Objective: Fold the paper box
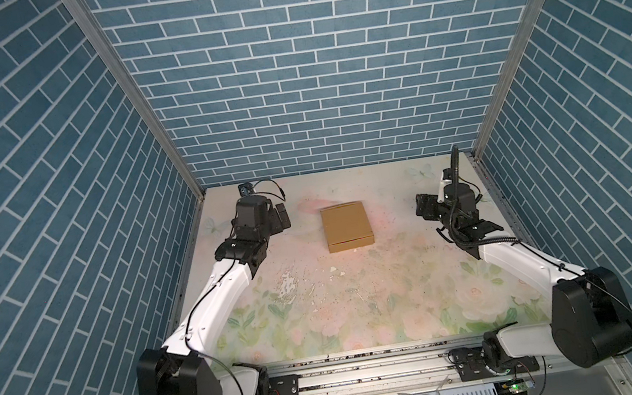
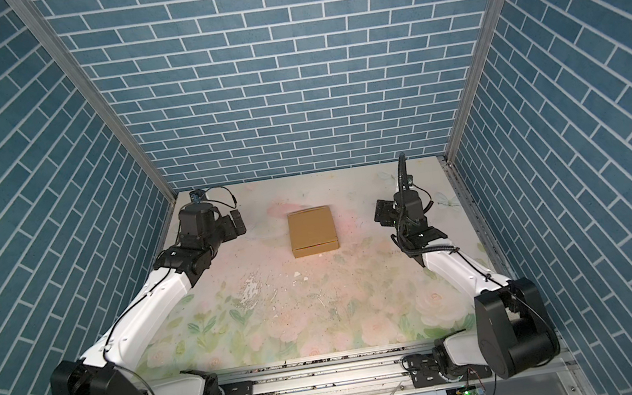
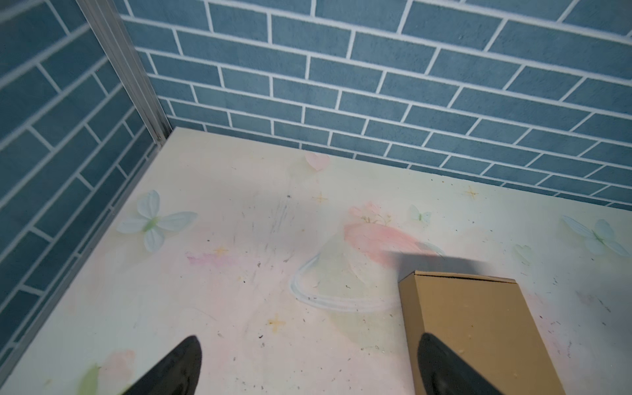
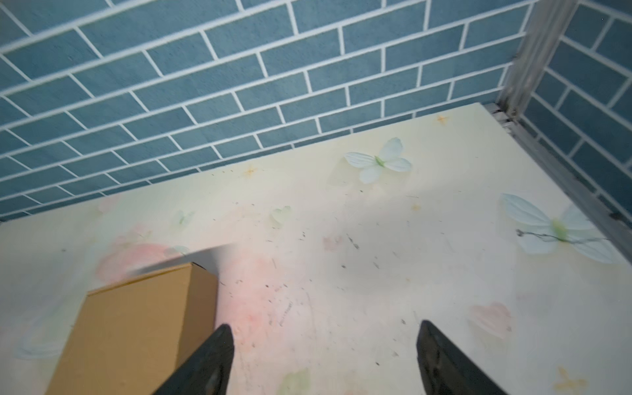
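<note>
The paper box is a plain brown cardboard box lying closed and flat near the back middle of the table in both top views. My left gripper hangs to the left of it, well apart and open. My right gripper hangs to the right of it, also apart and open. In the left wrist view the box lies behind one fingertip, and only bare table shows between the jaws. In the right wrist view the box sits beside one fingertip, with nothing between the jaws.
Blue brick-pattern walls enclose the table at the back and on both sides. The floral tabletop is scuffed, with small white scraps in front of the box. A metal rail with the arm bases runs along the front edge.
</note>
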Tool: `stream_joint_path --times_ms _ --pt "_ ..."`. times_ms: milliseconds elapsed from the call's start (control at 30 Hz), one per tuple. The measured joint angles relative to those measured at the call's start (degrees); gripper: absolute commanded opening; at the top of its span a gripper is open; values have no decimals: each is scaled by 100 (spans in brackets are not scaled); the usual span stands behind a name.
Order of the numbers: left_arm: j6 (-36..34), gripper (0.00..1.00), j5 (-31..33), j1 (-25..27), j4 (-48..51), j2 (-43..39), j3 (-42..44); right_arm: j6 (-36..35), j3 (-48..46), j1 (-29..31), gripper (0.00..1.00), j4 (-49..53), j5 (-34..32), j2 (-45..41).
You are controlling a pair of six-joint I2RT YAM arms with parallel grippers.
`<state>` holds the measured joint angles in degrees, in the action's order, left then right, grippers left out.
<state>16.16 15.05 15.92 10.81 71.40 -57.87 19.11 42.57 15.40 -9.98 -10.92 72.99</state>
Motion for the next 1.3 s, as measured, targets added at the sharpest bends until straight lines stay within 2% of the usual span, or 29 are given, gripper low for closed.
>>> stream_joint_path --times_ms 133,233,367,467,733,933,1100,1300 --pt "-400 100 227 -129 -649 -175 586 -278 -721 -223 84 -380 -304 -367" --pt "-570 99 225 -553 -1196 -61 1178 -481 -1180 -439 85 -741 -402 -411" --pt "-697 100 291 -1217 -1703 422 1827 -619 -1473 -863 85 -1071 -356 -341" --pt "-791 99 245 -1469 -1978 817 2059 -713 -1506 -1128 85 -1386 -280 -286" --pt "-1241 99 -96 -1530 -3932 1082 3086 -868 -1904 -1558 85 -2293 -46 -162" --pt "-1512 99 -157 -1375 -5554 1497 3751 -909 -2122 -1759 84 -2662 76 -138" --pt "-1600 100 -162 -1338 -6074 1596 3901 -1032 -2245 -1759 84 -3082 177 463" --pt "-1622 99 -192 -1340 -6345 1596 3893 -1191 -2649 -1762 85 -4339 393 1287"
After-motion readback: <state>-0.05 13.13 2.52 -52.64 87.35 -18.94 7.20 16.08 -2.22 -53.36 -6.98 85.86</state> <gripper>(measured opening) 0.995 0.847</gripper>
